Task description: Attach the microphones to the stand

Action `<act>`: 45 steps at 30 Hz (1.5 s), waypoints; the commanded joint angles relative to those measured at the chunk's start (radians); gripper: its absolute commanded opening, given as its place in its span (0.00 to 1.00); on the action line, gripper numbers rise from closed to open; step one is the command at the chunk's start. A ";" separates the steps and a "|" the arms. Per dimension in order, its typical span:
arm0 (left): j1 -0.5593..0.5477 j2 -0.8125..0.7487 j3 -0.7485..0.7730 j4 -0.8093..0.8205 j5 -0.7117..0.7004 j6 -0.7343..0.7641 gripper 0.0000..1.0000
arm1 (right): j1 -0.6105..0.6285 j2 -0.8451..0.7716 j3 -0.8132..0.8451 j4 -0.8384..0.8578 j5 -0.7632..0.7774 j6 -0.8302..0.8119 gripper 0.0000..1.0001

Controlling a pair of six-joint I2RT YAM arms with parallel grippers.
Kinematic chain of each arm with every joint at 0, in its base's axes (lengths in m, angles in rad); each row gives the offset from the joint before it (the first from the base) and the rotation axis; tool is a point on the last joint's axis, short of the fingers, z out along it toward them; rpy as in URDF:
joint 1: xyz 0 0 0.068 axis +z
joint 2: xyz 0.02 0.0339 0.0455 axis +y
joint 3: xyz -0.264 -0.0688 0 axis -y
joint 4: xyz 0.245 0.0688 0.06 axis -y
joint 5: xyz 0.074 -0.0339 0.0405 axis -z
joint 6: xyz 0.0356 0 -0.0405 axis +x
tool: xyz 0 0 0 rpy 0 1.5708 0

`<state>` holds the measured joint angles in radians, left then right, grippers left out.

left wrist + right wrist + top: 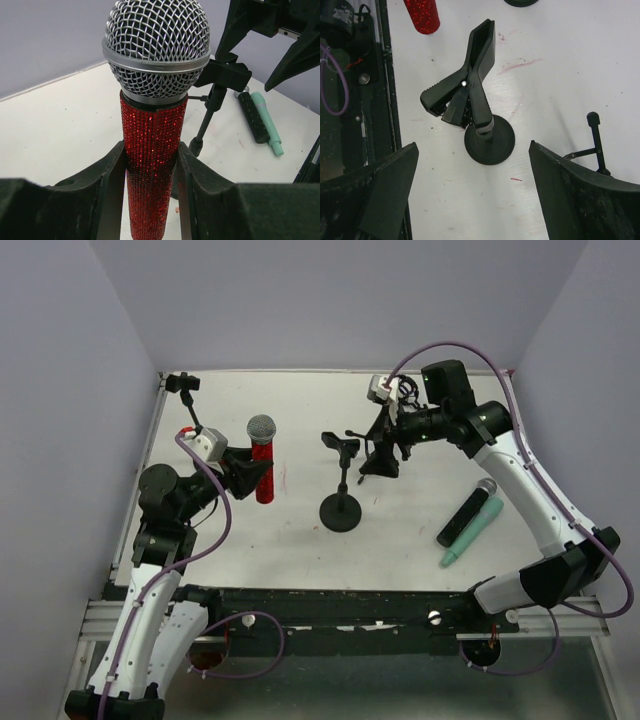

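Note:
My left gripper [250,468] is shut on the red microphone [264,475] and holds it upright, silver mesh head up, left of the black clip stand [341,508]. In the left wrist view my fingers [112,175] press both sides of the red body [152,150], with the stand [212,102] just behind it. The black microphone [465,512] and the mint-green one [472,533] lie side by side on the table at the right; they also show in the left wrist view, black [252,117] and green [267,122]. My right gripper [385,455] is open and empty right of the stand's clip. In the right wrist view a clip stand [477,75] stands ahead of its fingers [395,180].
A second clip stand [187,390] stands at the far left corner. In the right wrist view a thin black rod with a knob [594,135] stands at the right and a dark rail [370,75] runs down the left. Walls close the white table [300,400] on three sides.

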<state>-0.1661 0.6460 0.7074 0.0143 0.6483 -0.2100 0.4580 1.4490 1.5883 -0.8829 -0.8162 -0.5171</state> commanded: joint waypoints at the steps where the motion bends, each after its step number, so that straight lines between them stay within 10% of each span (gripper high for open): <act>1: -0.006 -0.017 0.004 0.056 0.019 0.012 0.00 | 0.059 -0.005 -0.030 0.084 0.127 0.124 1.00; 35: -0.006 -0.002 0.003 0.049 0.010 0.014 0.00 | 0.206 0.011 -0.016 0.220 0.313 0.328 0.99; 45: -0.006 -0.003 0.003 0.050 0.011 0.015 0.00 | 0.208 -0.009 -0.037 0.217 0.359 0.292 0.67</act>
<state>-0.1661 0.6510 0.7074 0.0212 0.6479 -0.2073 0.6575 1.4487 1.5429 -0.6735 -0.4873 -0.2085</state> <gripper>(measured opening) 0.451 0.749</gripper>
